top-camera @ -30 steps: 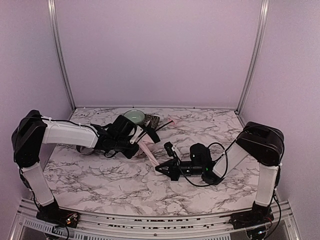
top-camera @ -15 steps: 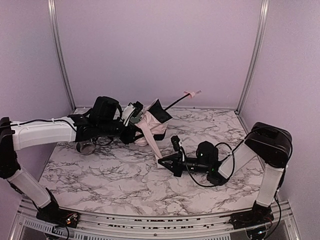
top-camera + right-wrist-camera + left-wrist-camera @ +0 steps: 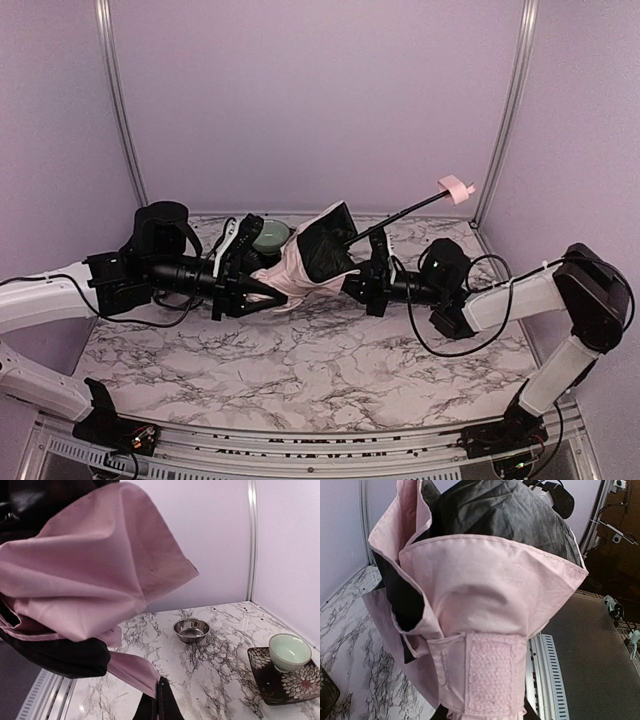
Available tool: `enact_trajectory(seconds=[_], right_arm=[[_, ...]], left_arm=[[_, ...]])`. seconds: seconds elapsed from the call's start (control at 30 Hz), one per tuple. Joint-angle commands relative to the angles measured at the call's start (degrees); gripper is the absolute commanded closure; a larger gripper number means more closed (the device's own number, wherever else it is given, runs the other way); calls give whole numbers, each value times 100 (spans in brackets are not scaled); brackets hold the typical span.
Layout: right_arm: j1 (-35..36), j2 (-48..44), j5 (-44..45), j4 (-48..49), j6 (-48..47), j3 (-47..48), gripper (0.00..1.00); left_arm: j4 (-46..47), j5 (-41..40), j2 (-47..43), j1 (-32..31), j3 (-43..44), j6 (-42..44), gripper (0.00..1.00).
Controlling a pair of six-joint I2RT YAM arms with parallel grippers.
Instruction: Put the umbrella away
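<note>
The umbrella (image 3: 312, 255) is held up over the middle of the table, a pale pink bundle with black lining. Its thin black shaft slants up to the right and ends in the small pink handle (image 3: 457, 188). My left gripper (image 3: 252, 288) is shut round the gathered end of the canopy. In the left wrist view the pink fabric (image 3: 485, 590) and its velcro strap (image 3: 490, 675) fill the frame and hide the fingers. My right gripper (image 3: 162, 700) is shut on a strip of the pink fabric (image 3: 131, 669), just right of the canopy.
A pale green bowl (image 3: 289, 651) stands on a dark flowered plate (image 3: 280, 685) at the back of the table, just behind the umbrella. A small steel bowl (image 3: 191, 629) sits on the marble further left. Purple walls close the back and sides.
The umbrella has risen from the table and its handle has swung up and to the right. The left arm rose well above the table. The right gripper moved back and up to the canopy.
</note>
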Motion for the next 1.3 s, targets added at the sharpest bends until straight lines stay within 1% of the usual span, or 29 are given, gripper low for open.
enact_trajectory(seconds=[0.0,0.07,0.1,0.17,0.23,0.3,0.4,0.5,0.6,0.67,0.8,0.83,0.93,1.03,1.13,1.2,1.27], right_arm=[[-590,-392,162,-2121,-1124,654,100],[-600,-678,-60,-2705,-1706,1005,100],[-599,-832,-123,-2956,-1906,1142,100],[-594,-1099,-267,-3393,-2299,1382,100],[-605,-1313,-432,-3792,-2687,1633,100],[-607,-1449,-719,-4396,-3093,1895,100],[-607,-1511,-1211,-5293,-3637,2285,100],[-608,-1591,-1322,-5920,-3974,2609,100],[-581,-1747,-1012,-5883,-4109,2629,100],[-424,-1813,-508,-5719,-4221,2562,100],[83,-1795,802,-5229,-4577,2455,100],[163,-1762,946,-5132,-4674,2454,100],[201,-1643,1150,-4969,-4760,2545,100],[104,-1558,1480,-4964,-4881,2688,100],[-144,-1410,1228,-4944,-4827,2880,100],[-325,-1300,963,-4880,-4704,3020,100],[-419,-1233,932,-4693,-4649,3102,100]], left_arm=[[-292,2159,-559,-466,193,1123,100],[-1399,2150,-414,-619,409,1897,100],[-1807,2067,-354,-669,456,2187,100],[-2338,1951,-331,-684,451,2722,100],[-2822,1736,-345,-737,460,3324,100],[-3134,1456,-372,-860,452,3696,100],[-3718,741,-326,-1063,407,4261,100],[-3991,302,-276,-1291,304,4424,100],[-4133,-58,-152,-1467,266,4449,100],[-4150,-338,-39,-1554,289,4470,100],[-4206,-663,361,-1568,577,4440,100],[-4239,-765,514,-1569,705,4423,100],[-4387,-971,994,-1563,1179,4350,100],[-4453,-1295,1219,-1563,1563,4368,100],[-4447,-1727,1359,-1563,1779,4392,100],[-4472,-1746,1507,-1570,1949,4365,100],[-4566,-1688,1728,-1587,1969,4432,100]])
